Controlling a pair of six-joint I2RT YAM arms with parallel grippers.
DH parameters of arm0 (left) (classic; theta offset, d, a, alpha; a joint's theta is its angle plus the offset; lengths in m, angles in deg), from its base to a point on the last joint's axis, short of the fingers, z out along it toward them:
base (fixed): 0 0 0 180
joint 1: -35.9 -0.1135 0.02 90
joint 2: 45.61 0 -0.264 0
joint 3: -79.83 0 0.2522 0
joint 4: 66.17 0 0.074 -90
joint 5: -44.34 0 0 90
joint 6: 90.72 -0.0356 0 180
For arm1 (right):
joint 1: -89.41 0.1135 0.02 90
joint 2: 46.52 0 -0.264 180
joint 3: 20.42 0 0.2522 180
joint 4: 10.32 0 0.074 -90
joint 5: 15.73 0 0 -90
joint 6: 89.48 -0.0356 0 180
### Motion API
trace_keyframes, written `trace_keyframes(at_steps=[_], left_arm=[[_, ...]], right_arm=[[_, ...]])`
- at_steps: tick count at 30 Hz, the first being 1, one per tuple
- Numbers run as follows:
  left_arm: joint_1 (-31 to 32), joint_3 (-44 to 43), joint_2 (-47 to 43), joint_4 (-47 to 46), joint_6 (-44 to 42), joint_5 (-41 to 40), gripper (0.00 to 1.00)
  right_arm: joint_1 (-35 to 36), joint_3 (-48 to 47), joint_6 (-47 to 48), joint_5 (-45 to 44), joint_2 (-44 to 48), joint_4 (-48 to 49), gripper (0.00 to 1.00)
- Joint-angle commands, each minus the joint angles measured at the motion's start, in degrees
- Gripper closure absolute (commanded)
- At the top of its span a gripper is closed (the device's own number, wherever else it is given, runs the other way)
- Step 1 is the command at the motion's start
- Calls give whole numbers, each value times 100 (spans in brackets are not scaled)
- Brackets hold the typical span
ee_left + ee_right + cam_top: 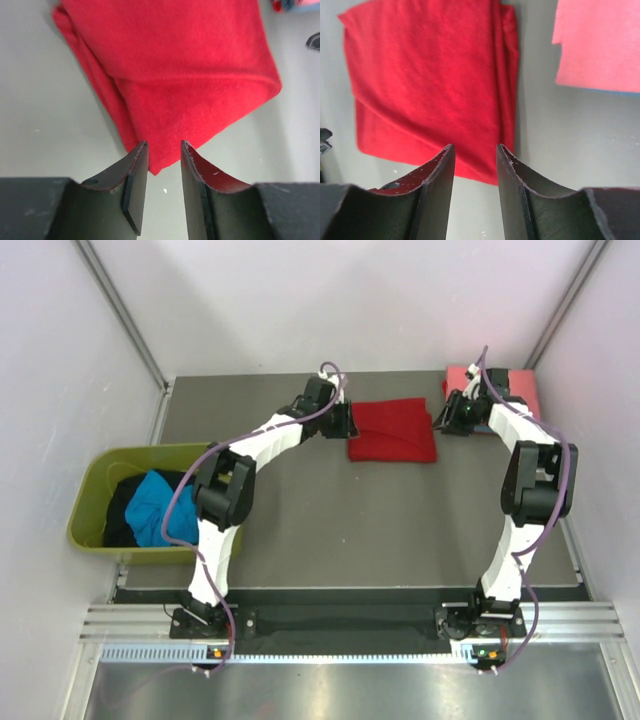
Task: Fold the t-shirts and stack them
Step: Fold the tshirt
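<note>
**Both hands beside the folded red t-shirt, nothing held**

I see the surface (350, 530) as a dark grey, matt sheet. Pale, plain walls (300, 300) close it in at the back and on both sides, with grey metal bars running along the back corners. At the near edge a light metal rail (340, 620) carries the two arm bases.

The red t-shirt (392, 430) lies folded into a rough rectangle on the far middle of the surface. The left hand (164, 145) is at its left edge. Its fingers are slightly spread with a narrow gap, and they hold nothing; one corner of the red cloth shows through the gap. The right hand (474, 147) is at the right edge of the same shirt. It is also a little spread and empty.

The salmon-pink t-shirt (520, 390) lies folded flat in the far right corner, apart from the red one. In the right wrist view a thin blue edge (620, 92) shows under it.

The olive-green tub (90, 500) stands just beside the left edge of the surface. Inside it a bright blue t-shirt (160, 505) lies crumpled on black cloth (122, 515).
</note>
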Motion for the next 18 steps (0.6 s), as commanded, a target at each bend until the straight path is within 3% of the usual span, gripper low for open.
trace_keyframes(at_steps=[1,12,15,18], left_arm=[[73,-396,303,328,-148,-126,62],[302,-423,673,505,-218,-434,58],[311,-371,691,505,-219,-373,63],[319,-195,621,452,-183,-312,82]], right_arm=[[67,138,355,-225,79,-13,60],[172,516,285,-199,-123,355,59],[199,718,250,-190,-132,444,59],[208,955,153,-111,-106,619,67]])
